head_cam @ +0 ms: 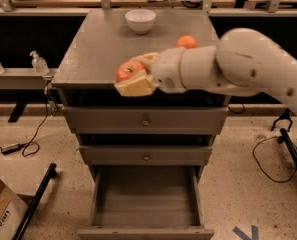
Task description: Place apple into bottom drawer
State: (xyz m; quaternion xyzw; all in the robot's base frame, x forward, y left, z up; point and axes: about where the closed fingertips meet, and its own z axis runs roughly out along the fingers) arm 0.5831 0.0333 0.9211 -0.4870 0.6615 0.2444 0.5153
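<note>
The apple (128, 71), red with a yellowish patch, sits between the cream fingers (136, 87) of my gripper (134, 74). The gripper is shut on it and holds it over the front edge of the grey cabinet top, above the closed upper drawers. My white arm reaches in from the right. The bottom drawer (144, 228) is pulled out below, a wide shallow grey tray with nothing in it, straight under the gripper and lower down.
A white bowl (140, 20) stands at the back of the cabinet top (95, 49). An orange fruit (187, 42) lies at the right, behind my arm. Two closed drawers with brass knobs (145, 121) sit above the open one. Cables and a box lie on the floor at left.
</note>
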